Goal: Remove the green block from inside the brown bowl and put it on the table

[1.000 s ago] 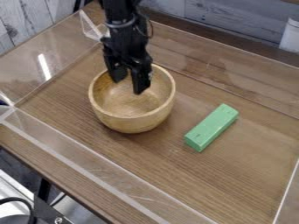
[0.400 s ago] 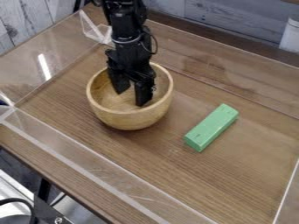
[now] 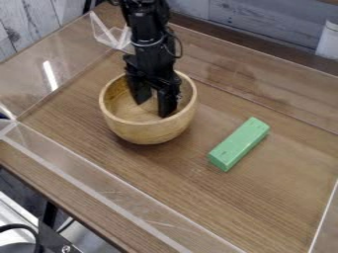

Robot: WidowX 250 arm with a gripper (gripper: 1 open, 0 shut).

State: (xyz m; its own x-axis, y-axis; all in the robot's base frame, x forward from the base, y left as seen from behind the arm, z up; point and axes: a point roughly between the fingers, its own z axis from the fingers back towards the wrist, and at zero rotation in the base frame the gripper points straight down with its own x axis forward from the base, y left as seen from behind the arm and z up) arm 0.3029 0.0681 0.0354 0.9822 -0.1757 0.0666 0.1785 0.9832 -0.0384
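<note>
gripper: black, points straight down, jaws spread, holding nothing, fingertips inside brown bowl | bowl: round, thick-rimmed, light wood grain | green block: flat-sided bar lying on table well right of bowl | open wood-grain surface around; clear acrylic walls at edges

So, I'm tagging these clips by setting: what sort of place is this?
Most likely a lab or test bench rather than a home. The wood-grain table is fenced by low clear walls, a black robot arm's open fingers reach into a wooden bowl, and a green block lies beside it.
</note>
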